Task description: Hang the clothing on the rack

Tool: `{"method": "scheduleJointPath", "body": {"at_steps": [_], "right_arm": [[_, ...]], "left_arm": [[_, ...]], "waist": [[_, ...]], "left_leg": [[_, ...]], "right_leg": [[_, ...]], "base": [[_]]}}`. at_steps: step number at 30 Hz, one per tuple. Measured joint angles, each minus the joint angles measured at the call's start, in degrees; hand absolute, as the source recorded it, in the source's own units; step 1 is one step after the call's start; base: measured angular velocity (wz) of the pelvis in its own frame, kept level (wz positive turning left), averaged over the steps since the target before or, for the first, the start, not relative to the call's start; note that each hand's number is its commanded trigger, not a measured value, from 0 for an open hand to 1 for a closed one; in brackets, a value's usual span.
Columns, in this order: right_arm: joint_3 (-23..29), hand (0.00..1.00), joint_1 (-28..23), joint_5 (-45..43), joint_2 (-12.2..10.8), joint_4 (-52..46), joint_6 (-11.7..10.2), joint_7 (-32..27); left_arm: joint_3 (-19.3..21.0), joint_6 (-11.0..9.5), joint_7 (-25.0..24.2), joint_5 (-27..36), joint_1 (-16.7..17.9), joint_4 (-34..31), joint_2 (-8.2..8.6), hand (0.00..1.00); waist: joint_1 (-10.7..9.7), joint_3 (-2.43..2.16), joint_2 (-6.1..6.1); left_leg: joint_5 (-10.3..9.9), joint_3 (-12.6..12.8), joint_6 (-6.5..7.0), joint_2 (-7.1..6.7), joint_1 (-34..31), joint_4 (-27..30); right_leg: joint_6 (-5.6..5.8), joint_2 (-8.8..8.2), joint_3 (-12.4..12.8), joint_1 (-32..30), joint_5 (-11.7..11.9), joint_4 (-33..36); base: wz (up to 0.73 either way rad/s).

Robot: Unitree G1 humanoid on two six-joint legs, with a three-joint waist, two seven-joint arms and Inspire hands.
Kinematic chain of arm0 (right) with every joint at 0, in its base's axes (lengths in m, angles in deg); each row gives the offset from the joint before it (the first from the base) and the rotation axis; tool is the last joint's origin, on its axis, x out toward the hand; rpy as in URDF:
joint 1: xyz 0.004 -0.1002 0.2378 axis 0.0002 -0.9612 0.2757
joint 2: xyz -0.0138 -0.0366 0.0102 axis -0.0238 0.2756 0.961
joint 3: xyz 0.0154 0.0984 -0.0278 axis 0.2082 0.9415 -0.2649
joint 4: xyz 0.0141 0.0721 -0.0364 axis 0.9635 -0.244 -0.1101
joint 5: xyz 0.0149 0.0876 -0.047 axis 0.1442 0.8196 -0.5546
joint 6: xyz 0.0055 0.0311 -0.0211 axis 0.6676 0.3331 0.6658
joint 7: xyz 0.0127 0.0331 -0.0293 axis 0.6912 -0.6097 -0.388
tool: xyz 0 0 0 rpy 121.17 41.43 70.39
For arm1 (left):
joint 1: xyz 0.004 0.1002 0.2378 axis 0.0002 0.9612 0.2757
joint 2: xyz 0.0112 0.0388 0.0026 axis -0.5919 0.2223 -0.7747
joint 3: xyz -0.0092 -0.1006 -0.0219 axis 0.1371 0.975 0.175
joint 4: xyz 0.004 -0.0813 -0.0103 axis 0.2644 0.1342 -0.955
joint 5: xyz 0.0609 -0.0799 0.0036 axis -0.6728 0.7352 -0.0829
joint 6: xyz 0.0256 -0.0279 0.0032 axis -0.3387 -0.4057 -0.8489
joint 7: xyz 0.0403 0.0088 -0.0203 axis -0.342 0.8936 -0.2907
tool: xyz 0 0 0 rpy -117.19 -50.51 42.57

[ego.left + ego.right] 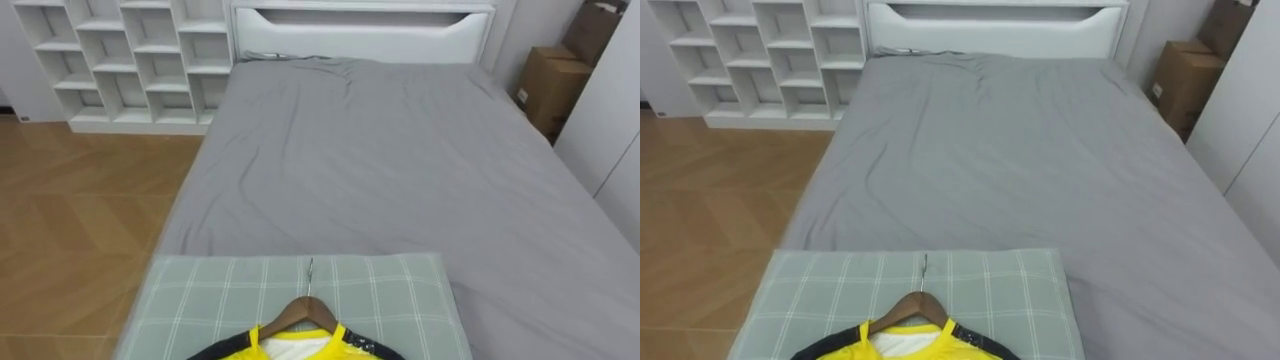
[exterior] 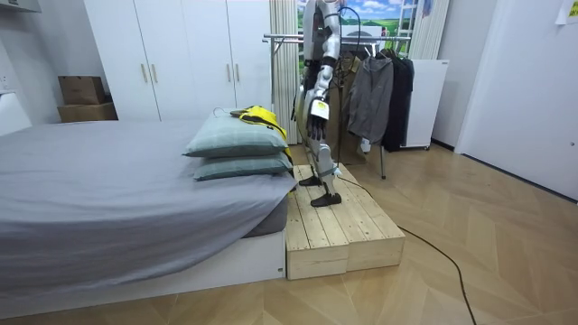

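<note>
A yellow shirt [image 1: 300, 347] with dark trim sits on a wooden hanger [image 1: 305, 310], and the two lie flat on a pale green checked pillow [image 1: 200, 300] at the near end of the grey bed [image 1: 380, 170]. The hanger's metal hook points up the bed toward the white headboard [image 1: 360, 30]. In the room view that pillow is the upper of two stacked at the bed's end. The robot stands upright on a low wooden platform [image 2: 334, 230] set against that end, facing the bed. Its left hand [image 2: 317, 110] hangs at its side at about the height of the shirt, near it on the room view's right but clear of it. The fingers are held open. Behind the robot, dark garments [image 2: 379, 90] hang on a clothes rail [image 2: 289, 38]. A white cubby shelf [image 1: 130, 60] stands left of the headboard, and cardboard boxes [image 1: 550, 85] stand to its right.
</note>
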Motion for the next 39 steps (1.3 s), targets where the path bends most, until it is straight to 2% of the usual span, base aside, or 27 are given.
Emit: {"method": "scheduleJointPath", "body": {"at_steps": [3, 5, 9, 14, 17, 19, 20, 24, 28, 33, 39], "right_arm": [[-0.07, 0.00, -0.01, 0.09, 0.02, -0.18, -0.15, -0.04], [-0.08, 0.00, 0.03, 0.09, 0.14, -0.20, -0.73, -0.08], [-0.48, 0.00, 0.01, -0.57, 0.23, -0.53, -1.17, -0.10], [-0.82, 0.00, 0.87, -2.63, 0.29, -0.62, -1.19, -0.10], [-1.16, 0.00, 0.90, -2.38, 0.29, -0.70, -1.23, -0.60], [-1.29, 0.00, 0.89, -2.38, 0.25, -0.77, -1.31, -0.62], [-1.80, 0.00, 0.85, -2.30, 0.30, -0.76, -1.51, -0.60], [-2.69, 0.00, 0.82, -2.28, 0.48, -0.78, -2.47, -0.51], [-2.75, 0.00, 0.85, -2.28, 0.66, -0.76, -2.98, -0.51], [-2.73, 0.00, 0.84, -0.94, 0.98, -0.22, -3.21, -0.51], [-2.75, 0.00, 0.55, 1.37, 1.85, 0.29, -3.24, -0.51]], "left_arm": [[-0.02, -0.78, 3.75, -2.79, 0.36, -2.99, -0.66, 0.00], [-0.08, -2.60, 6.64, -5.15, 0.26, -4.32, -1.49, 0.00], [-0.18, -4.39, 10.18, -7.08, 0.17, -6.29, -1.66, 0.00], [-0.42, -4.63, 12.88, -11.28, -1.39, -7.27, -1.66, 0.00], [-2.59, -4.75, 15.55, -14.54, -1.73, -9.47, -1.66, 0.00], [-3.35, -5.21, 16.91, -20.44, -1.76, -10.88, -1.70, 0.00], [-3.46, -5.52, 17.34, -23.31, -1.76, -11.70, -1.76, 0.00], [-3.82, -5.59, 18.32, -27.72, -1.92, -14.83, -1.83, 0.00], [-5.77, -5.58, 18.57, -31.67, -3.18, -15.22, -3.38, 0.00], [-5.82, -5.50, 18.57, -37.39, -4.03, -15.32, -3.51, 0.00], [-5.85, -5.52, 18.59, -39.86, -6.24, -15.36, -3.50, 0.00]], "waist": [[0.06, -0.02, -0.08], [0.01, -0.08, 0.07], [0.03, -0.14, 0.12], [-0.23, -0.24, -0.02], [-0.11, -0.25, -0.09], [-0.10, -0.23, -0.09], [-0.10, -0.23, -0.13], [-0.37, -0.21, 0.02], [-0.78, -0.25, 0.44], [-1.74, -0.29, 1.12], [-2.14, -0.46, 2.04]], "left_leg": [[0.00, -0.21, 0.00, -0.06, -0.04, 0.17], [0.01, -0.24, -0.01, -0.06, -0.01, 0.17], [0.01, -0.27, -0.01, -0.05, 0.04, 0.16], [0.01, -0.86, -0.01, -0.06, 0.15, 0.64], [0.01, -1.40, -0.01, -0.15, 0.27, 0.80], [0.01, -1.64, -0.01, -0.16, 0.23, 0.84], [0.01, -1.69, -0.01, -0.16, 0.20, 0.85], [0.01, -1.95, -0.01, -0.24, 0.01, 1.09], [0.01, -2.30, -0.01, -0.33, -0.19, 1.18], [0.01, -2.21, 0.00, -0.40, -0.91, 1.24], [0.08, -1.45, 0.05, -0.40, -0.73, 1.26]], "right_leg": [[0.00, -0.02, -0.12, 0.32, 0.00, -0.39], [0.00, -0.01, -0.15, 0.41, 0.00, -0.44], [0.00, -0.02, -0.25, 0.44, 0.00, -0.41], [0.00, -0.14, -1.15, 0.52, 0.00, 0.35], [-0.01, -0.27, -1.70, 0.83, 0.01, 0.45], [-0.01, -0.27, -1.87, 1.06, 0.01, 0.25], [0.00, -0.27, -1.98, 1.11, 0.01, 0.19], [0.00, -0.29, -2.04, 1.21, 0.00, -0.03], [0.00, -0.39, -2.49, 1.34, 0.00, -0.04], [0.00, -0.45, -2.39, 0.65, 0.00, -0.04], [0.00, -0.50, -1.67, 0.20, 0.00, 0.04]], "base": [[0.03], [0.00], [0.00], [0.07], [0.10], [0.04], [0.04], [0.01], [0.04], [-0.01], [-0.06]]}}
